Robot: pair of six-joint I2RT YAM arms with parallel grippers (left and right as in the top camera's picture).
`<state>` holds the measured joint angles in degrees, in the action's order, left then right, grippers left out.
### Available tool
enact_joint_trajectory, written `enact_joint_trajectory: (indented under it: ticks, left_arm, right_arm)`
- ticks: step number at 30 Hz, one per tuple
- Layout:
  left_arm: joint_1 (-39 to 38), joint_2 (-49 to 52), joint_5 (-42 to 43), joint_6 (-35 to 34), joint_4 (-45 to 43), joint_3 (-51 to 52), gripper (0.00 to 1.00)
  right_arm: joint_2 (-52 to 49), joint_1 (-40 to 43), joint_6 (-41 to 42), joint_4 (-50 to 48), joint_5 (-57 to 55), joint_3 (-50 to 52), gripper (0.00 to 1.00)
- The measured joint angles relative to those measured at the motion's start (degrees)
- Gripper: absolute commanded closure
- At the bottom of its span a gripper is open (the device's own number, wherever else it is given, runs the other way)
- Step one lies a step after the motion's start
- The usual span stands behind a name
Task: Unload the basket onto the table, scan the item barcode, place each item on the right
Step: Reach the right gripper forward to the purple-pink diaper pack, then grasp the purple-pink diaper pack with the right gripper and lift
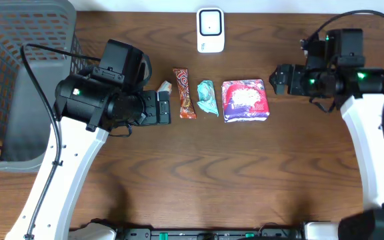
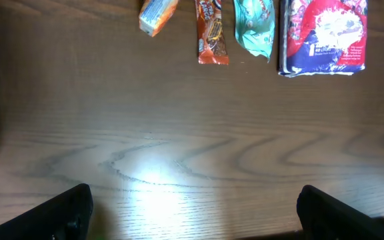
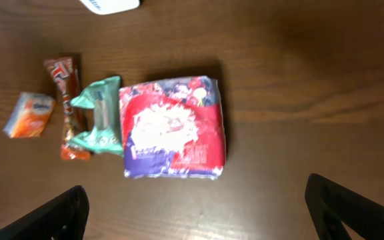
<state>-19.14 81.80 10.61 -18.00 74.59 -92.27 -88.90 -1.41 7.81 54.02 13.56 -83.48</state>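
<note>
Four items lie in a row on the wooden table: a small orange packet (image 1: pixel 164 86) (image 2: pixel 158 15) (image 3: pixel 29 115), a brown candy bar (image 1: pixel 184 93) (image 2: pixel 211 32) (image 3: pixel 65 100), a teal packet (image 1: pixel 207 97) (image 2: pixel 254 27) (image 3: pixel 99 117) and a red and purple packet (image 1: pixel 245 100) (image 2: pixel 322 37) (image 3: pixel 173 128). Behind them stands a white scanner (image 1: pixel 210 30) (image 3: pixel 109 5). My left gripper (image 1: pixel 165 107) (image 2: pixel 193 207) hovers open beside the orange packet, holding nothing. Right of the red and purple packet, my right gripper (image 1: pixel 282 79) (image 3: pixel 195 210) hovers open, its jaws wide and nothing between them.
A grey mesh basket (image 1: pixel 19 80) fills the far left of the table. Bare wood lies in front of the row of items, towards the table's near edge.
</note>
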Motion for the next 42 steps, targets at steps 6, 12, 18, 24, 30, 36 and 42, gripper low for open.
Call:
enact_joint_trajectory:
  ticks: [6,12,18,24,30,36,42]
  left_arm:
    - [0.0,0.0,0.0,0.0,0.0,0.0,0.02]
    - [0.0,0.0,0.0,0.0,0.0,0.0,0.02]
    - [0.0,0.0,0.0,0.0,0.0,0.0,0.02]
    - [0.0,0.0,0.0,0.0,0.0,0.0,0.02]
    - [0.0,0.0,0.0,0.0,0.0,0.0,0.02]
    - [0.0,0.0,0.0,0.0,0.0,0.0,0.02]
    - [0.0,0.0,0.0,0.0,0.0,0.0,0.02]
  right_arm:
    - [-6.0,0.0,-2.7,-3.4,-0.1,-0.3,0.01]
    - [-16.1,0.6,-8.1,-6.8,6.3,-0.5,0.01]
    - [-24.2,3.2,-13.5,-8.7,17.2,-0.5,0.08]
    - [-31.5,5.5,-18.9,-8.4,26.1,-0.5,0.21]
    - [-35.4,4.9,-21.6,-7.2,29.8,-0.5,0.69]
    - [-35.0,4.9,-21.2,-4.3,29.9,-2.1,0.99]
    - [-29.7,3.8,-14.4,1.5,13.5,-7.4,0.99]
